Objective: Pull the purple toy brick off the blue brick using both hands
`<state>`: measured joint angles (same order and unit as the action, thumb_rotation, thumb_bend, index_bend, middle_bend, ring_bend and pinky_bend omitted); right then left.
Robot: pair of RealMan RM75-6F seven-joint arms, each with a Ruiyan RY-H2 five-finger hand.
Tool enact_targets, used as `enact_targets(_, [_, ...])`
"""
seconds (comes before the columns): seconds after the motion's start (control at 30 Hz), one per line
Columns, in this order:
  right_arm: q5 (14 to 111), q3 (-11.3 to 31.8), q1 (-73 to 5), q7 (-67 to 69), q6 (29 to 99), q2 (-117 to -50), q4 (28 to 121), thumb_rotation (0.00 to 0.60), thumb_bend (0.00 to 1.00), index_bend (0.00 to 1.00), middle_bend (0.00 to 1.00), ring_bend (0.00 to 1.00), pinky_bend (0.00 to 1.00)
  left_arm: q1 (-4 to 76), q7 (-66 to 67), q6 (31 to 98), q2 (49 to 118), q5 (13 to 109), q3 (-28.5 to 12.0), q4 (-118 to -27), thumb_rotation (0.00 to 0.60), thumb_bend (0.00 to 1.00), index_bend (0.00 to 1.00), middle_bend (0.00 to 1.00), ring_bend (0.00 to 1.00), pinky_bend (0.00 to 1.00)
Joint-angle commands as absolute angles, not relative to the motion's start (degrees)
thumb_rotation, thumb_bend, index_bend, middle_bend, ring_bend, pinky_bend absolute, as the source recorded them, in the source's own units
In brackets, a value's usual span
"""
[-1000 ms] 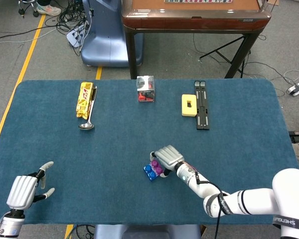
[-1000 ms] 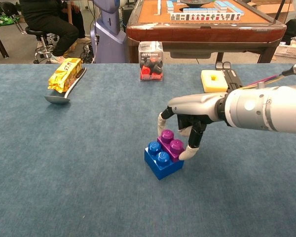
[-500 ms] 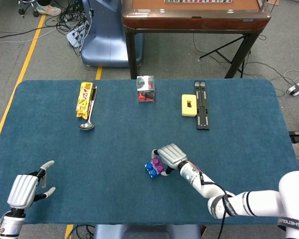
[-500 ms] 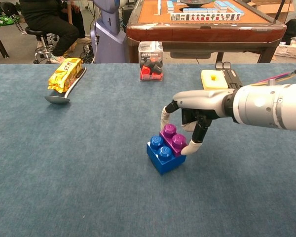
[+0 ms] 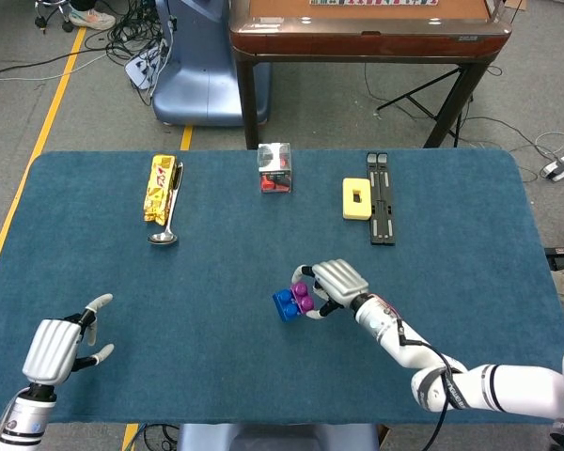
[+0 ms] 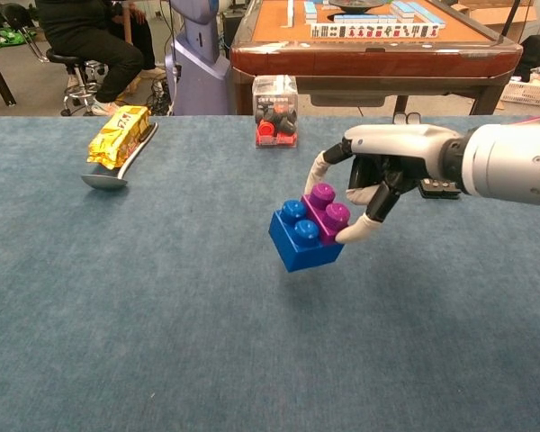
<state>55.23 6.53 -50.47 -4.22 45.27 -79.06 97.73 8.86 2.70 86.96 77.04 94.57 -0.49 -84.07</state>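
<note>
- The right hand (image 6: 364, 193) had lifted the joined bricks clear of the desk (image 6: 117, 315), where they sat a second earlier.
- It pinched the purple brick (image 6: 328, 214), the blue brick (image 6: 301, 241) hanging below.
- The left hand (image 5: 56, 343), open and empty, hovered well apart.
- Risk: the blue brick could drop off unsupported before that hand arrives.
</note>
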Motion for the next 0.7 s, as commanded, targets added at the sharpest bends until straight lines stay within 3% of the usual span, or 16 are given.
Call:
enact_targets(0.03, [60.87,8.98,-47.33,3.55,46.02,-77.84,96.63,0.600,0.41,0.59,1.00,1.00,1.00,10.32,2.65,85.63,76.63,94.44,-1.46,-86.55,0.600,0.07,0.25,0.68,0.68,0.91])
enact_targets(0.43, [70.57,11.65,-43.23,16.72,50.61,-78.53,93.75,0.600,0.42,0.61,1.00,1.00,1.00,16.35,0.45,78.30,75.30,91.23,-5.19,-98.19,0.600,0.02,0.23,0.68,0.68,0.91])
enact_targets(0.7, [72.39,13.60,-43.42,20.92,51.05,-79.36,93.07,0.600,0.43,0.61,1.00,1.00,1.00,20.73,2.52,73.21,75.78,86.13,-8.87,-104.73,0.600,0.00,0.21,0.79,0.74,0.96])
